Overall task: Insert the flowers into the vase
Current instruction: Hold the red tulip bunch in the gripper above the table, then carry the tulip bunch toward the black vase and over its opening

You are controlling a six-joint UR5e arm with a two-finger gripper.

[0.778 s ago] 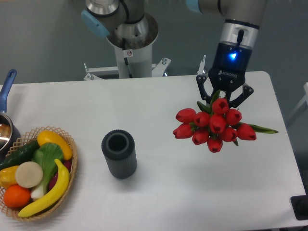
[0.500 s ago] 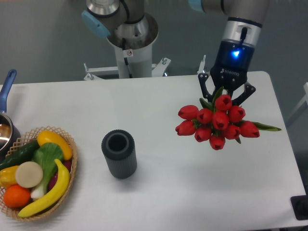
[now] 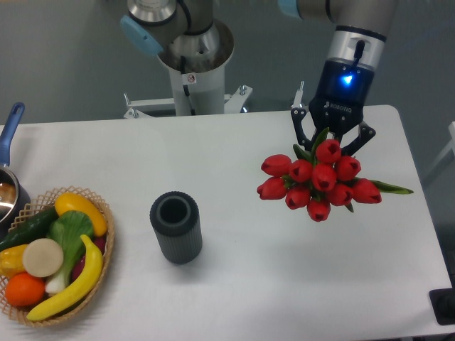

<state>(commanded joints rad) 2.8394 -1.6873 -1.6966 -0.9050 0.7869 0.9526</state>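
You have the flowers (image 3: 318,182) clamped in the gripper (image 3: 332,139), whose two fingers close on the bunch from behind the blooms, so the red heads face the camera and the stems are hidden behind them. The bunch hangs over the right part of the table (image 3: 284,284), well apart from the vase (image 3: 175,226), which stands upright left of centre with its round mouth open and nothing visible inside. The step in hand looks like the carry across to the vase, and to do it well you should line up the hidden stem ends, not the blooms, over the mouth before you lower. The heads spread wider than the vase, so judge your position from the middle of the bunch and come down straight; a sideways nudge against the rim could tip such a slim cylinder. One green leaf (image 3: 392,188) sticks out to the right and may catch the rim, so keep the descent slow. Hold your grip firm until the stems are well inside. At the left edge sits a woven basket (image 3: 106,234) filled with fruit and vegetables, including a banana (image 3: 75,283), an orange (image 3: 25,289) and a cucumber (image 3: 27,227), and beside it a blue-handled pot (image 3: 8,186), only partly in view.
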